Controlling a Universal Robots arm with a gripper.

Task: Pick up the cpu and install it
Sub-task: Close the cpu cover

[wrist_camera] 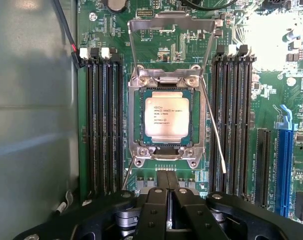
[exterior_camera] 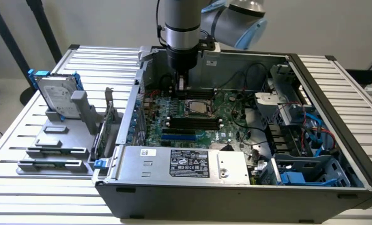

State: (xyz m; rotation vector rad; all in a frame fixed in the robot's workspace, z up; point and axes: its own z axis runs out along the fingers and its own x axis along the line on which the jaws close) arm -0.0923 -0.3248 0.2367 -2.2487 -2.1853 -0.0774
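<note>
The cpu [wrist_camera: 165, 119], a small square chip with a dull silver top and fine print, lies flat in the motherboard socket [wrist_camera: 136, 122]. The socket's metal load plate [wrist_camera: 171, 40] stands swung open beyond it, and a thin wire lever [wrist_camera: 214, 130] is raised beside it. My gripper [wrist_camera: 167, 176] hangs just off one edge of the socket with its black fingers pressed together and nothing between them. In the exterior view the gripper [exterior_camera: 182, 87] points down inside the open computer case, just left of the cpu [exterior_camera: 198, 108].
Rows of black memory slots [wrist_camera: 104, 125] flank the socket on both sides. The case wall [exterior_camera: 137, 93] rises close on the exterior view's left. A power supply [exterior_camera: 186, 161] fills the front of the case. Outside stand a hard drive [exterior_camera: 58, 96] and grey holder blocks [exterior_camera: 55, 140].
</note>
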